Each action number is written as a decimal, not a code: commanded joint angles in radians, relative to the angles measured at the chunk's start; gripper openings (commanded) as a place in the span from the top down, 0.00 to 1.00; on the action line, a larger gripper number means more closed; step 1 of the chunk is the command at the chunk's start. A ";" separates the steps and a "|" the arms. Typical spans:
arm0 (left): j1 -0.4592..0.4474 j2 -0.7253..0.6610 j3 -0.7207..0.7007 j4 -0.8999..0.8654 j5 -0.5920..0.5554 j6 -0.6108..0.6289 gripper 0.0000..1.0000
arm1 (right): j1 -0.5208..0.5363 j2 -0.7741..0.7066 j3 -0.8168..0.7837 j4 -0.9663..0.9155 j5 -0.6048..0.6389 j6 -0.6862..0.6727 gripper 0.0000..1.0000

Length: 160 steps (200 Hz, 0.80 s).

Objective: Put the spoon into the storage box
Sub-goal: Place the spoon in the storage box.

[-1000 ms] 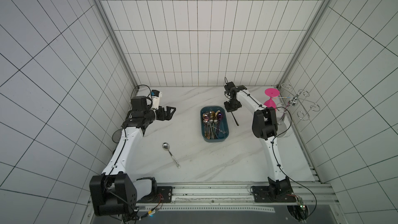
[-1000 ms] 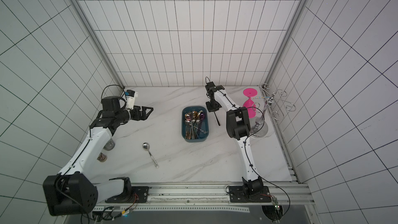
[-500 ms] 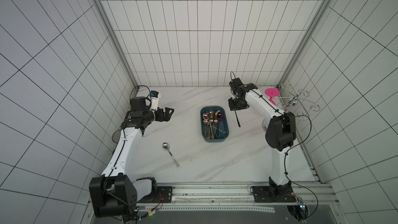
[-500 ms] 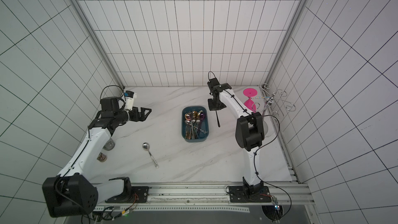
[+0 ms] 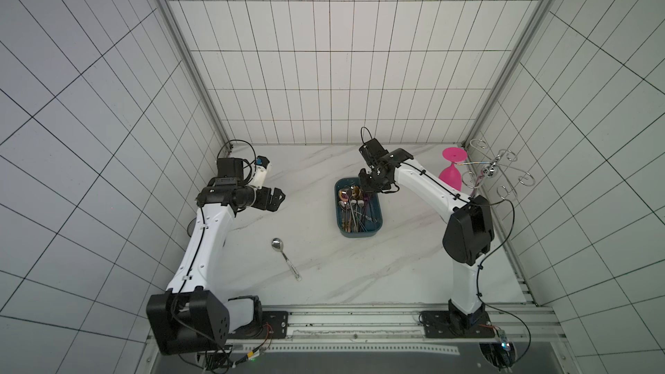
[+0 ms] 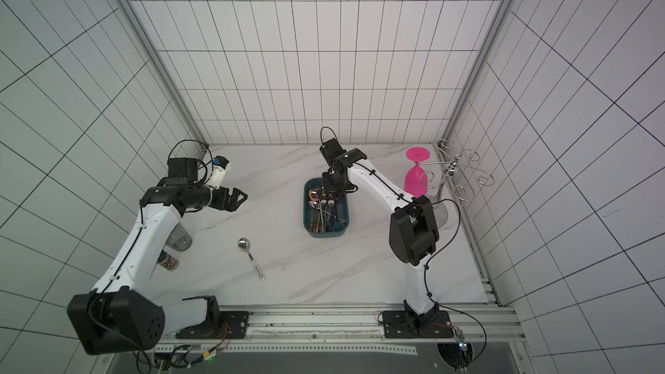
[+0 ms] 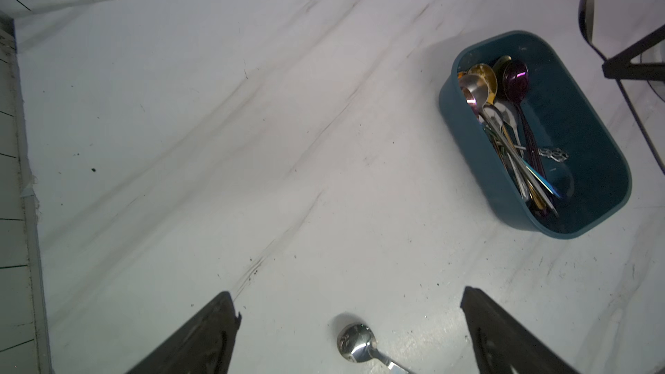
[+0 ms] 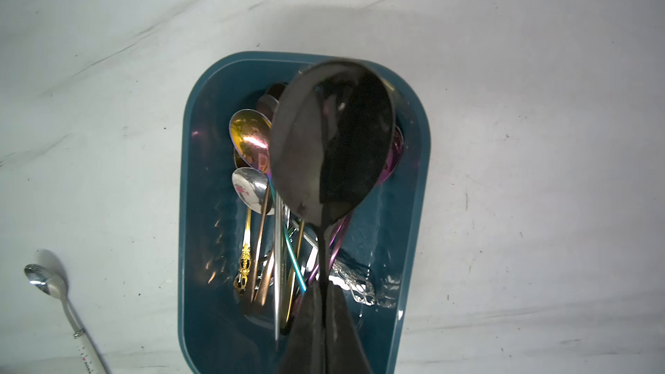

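Note:
The teal storage box [image 5: 360, 234] [image 6: 325, 234] sits mid-table and holds several spoons. My right gripper [image 5: 370, 185] [image 8: 325, 293] is shut on the thin handle of a black spoon [image 8: 331, 138], whose bowl hangs over the box's [image 8: 201, 210] far end. The left wrist view shows this black spoon [image 7: 586, 12] above the box [image 7: 464, 145]. A silver spoon [image 5: 284, 257] [image 6: 250, 257] [image 8: 54, 289] lies on the marble, left of the box and nearer the front. My left gripper [image 5: 277, 199] [image 7: 349, 300] is open and empty, hovering farther back over the silver spoon [image 7: 354, 343].
An upturned pink goblet [image 5: 451, 172] [image 6: 416, 174] stands by a wire rack [image 5: 496, 174] at the right wall. A glass [image 6: 178, 239] and a small jar [image 6: 168, 262] sit under the left arm. Another glass [image 6: 440, 210] stands behind the right arm.
The right arm swung left and brought the black spoon from beside the box's right side to over its far end. The left arm has barely moved.

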State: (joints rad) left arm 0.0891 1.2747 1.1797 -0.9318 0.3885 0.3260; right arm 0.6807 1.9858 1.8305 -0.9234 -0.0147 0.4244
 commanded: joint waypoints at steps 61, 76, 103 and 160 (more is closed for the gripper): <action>0.089 0.238 0.139 -0.350 0.029 0.115 0.07 | 0.036 0.002 -0.046 0.064 -0.039 0.094 0.77; 0.087 0.243 0.119 -0.348 0.024 0.140 0.07 | 0.032 -0.006 -0.037 0.056 -0.018 0.091 0.74; 0.092 0.262 0.079 -0.338 -0.009 0.188 0.08 | 0.025 -0.041 -0.050 0.060 -0.004 0.073 0.71; 0.100 0.286 -0.027 -0.256 -0.038 0.281 0.09 | -0.021 -0.138 -0.107 0.054 0.016 0.007 0.65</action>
State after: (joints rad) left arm 0.1837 1.5562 1.1931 -1.2400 0.3611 0.5331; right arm 0.6830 1.9163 1.7634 -0.8619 -0.0307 0.4801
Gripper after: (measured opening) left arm 0.910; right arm 0.340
